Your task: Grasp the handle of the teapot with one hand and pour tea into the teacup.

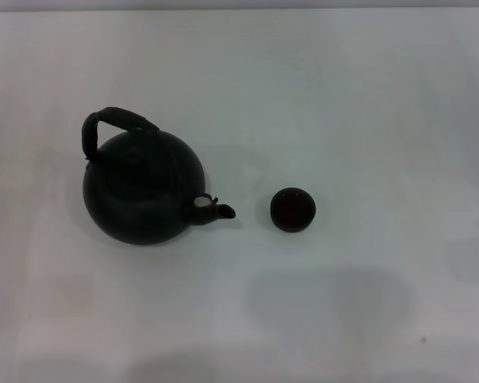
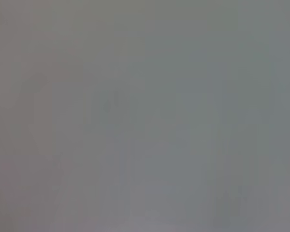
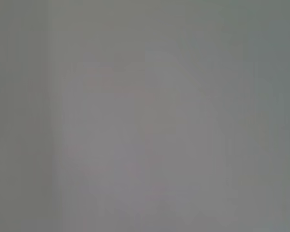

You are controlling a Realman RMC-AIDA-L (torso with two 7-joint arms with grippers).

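In the head view a large round matte black teapot (image 1: 142,189) stands upright on the white table, left of centre. Its arched handle (image 1: 116,121), wrapped in a thicker dark band, leans toward the far side of the pot. The short spout (image 1: 217,209) points right, toward the teacup (image 1: 292,209). That tiny dark cup without a handle stands a short gap to the right of the spout. Neither gripper nor arm shows in the head view. Both wrist views hold only a plain grey surface.
The white table (image 1: 351,104) fills the head view, with its far edge near the top. Soft shadows lie on the table along the near side. Nothing else stands on it besides the pot and cup.
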